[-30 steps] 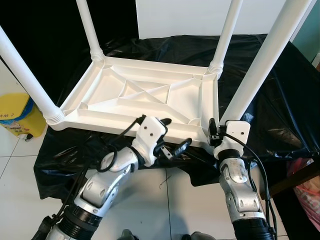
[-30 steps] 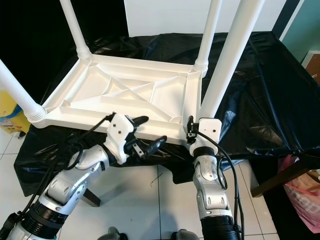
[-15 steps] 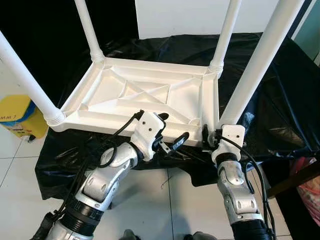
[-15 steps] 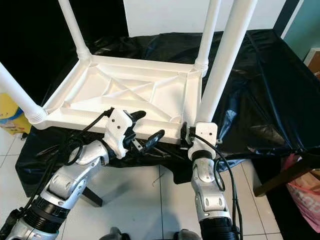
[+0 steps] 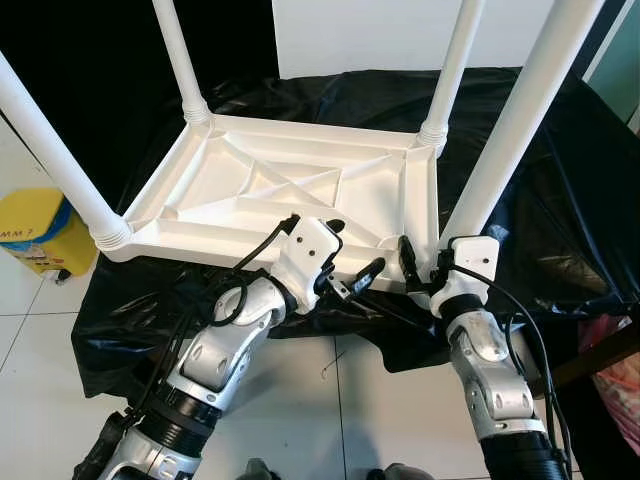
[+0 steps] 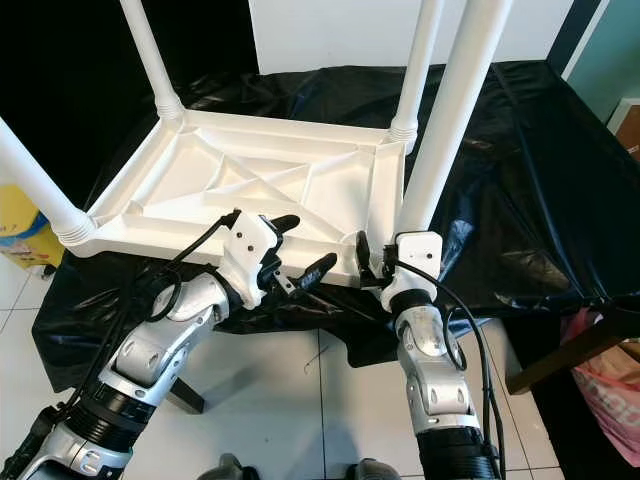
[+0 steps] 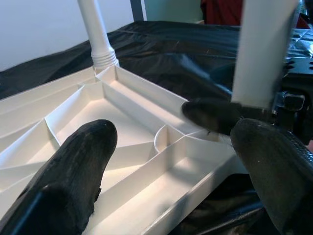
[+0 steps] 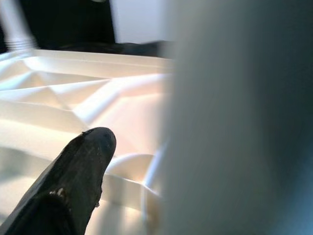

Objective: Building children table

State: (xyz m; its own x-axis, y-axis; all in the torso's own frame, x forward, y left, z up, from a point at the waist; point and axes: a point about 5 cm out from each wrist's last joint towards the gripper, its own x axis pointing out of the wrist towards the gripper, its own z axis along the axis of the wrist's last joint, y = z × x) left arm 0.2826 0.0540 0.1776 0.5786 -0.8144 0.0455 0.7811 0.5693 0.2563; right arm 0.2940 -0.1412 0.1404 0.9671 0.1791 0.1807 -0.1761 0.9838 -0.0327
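Upturned white children's table [image 5: 290,190] lies on a black-draped table [image 5: 560,190], three legs fitted and the fourth leg [image 5: 510,130] at its near right corner.

The tabletop lies underside up, its ribbed frame open to view; its near edge runs close to the cloth's front edge, where the drape falls to the tiled floor [image 5: 30,350]. The right end effector [image 5: 425,268] is at the foot of the fourth leg; its fingers stand open. The left end effector [image 5: 350,255] is released, fingers spread over the near rim just left of that corner, one finger [image 7: 83,161] above the ribs. A wide stretch of black cloth lies to the right. A yellow bin [image 5: 35,235] stands on the floor at the left.
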